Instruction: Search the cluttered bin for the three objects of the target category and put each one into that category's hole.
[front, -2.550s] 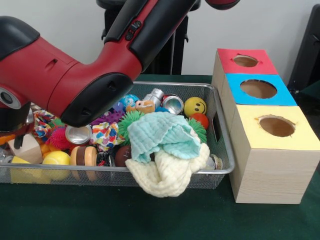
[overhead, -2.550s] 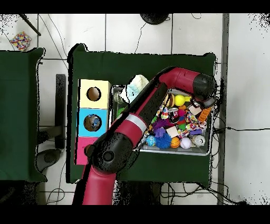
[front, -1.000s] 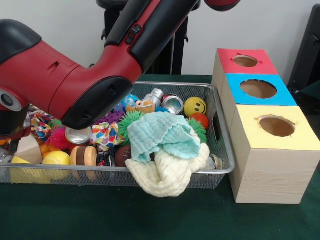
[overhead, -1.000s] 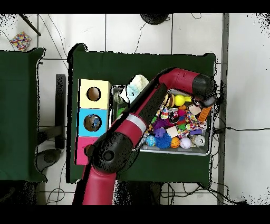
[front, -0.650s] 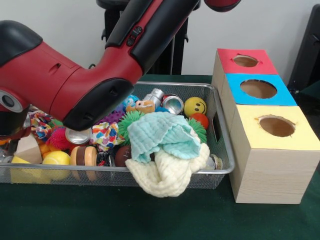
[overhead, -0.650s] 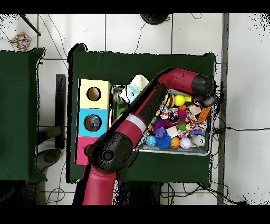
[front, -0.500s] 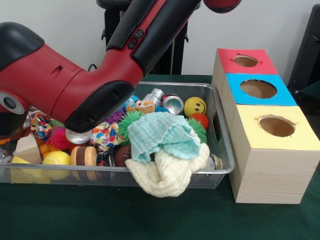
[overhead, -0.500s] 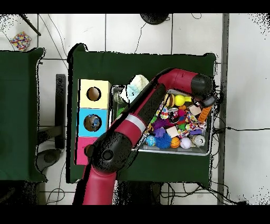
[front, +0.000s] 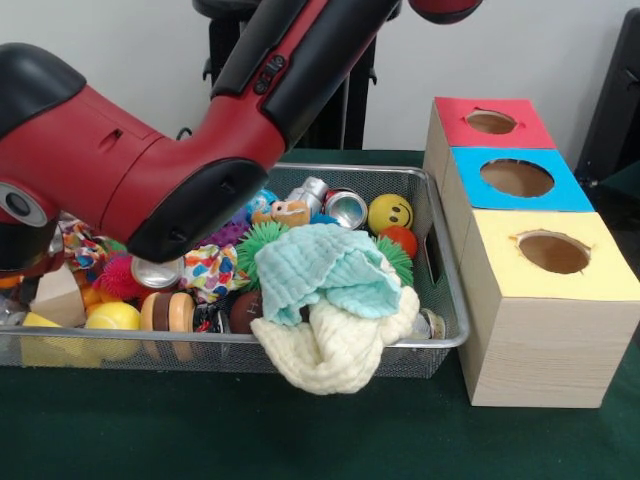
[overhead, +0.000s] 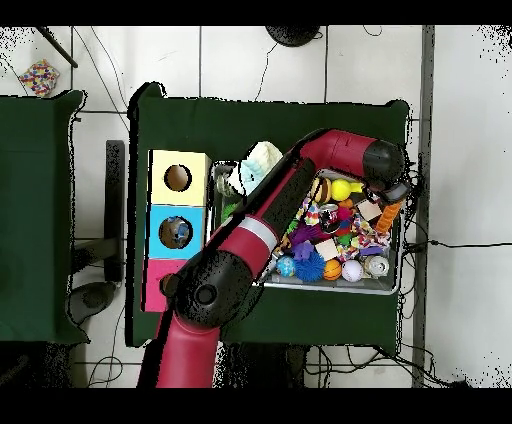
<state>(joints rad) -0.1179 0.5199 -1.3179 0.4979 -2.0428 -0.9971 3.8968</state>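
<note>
The arm (front: 180, 150) slants down across the bin (front: 440, 300) to its left end, where the gripper (overhead: 392, 192) sits low over the toys; whether it is spread or pinching cannot be told. Two cloths (front: 330, 290) drape over the front rim. Rightward stand the boxes (front: 540, 300), their holes (front: 553, 252) uncovered, on the green bench (front: 300, 430).

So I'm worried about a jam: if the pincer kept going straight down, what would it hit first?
Probably the mixed toys at that end of the wire bin; the pincer itself is mostly hidden, so which toy is unclear.
</note>
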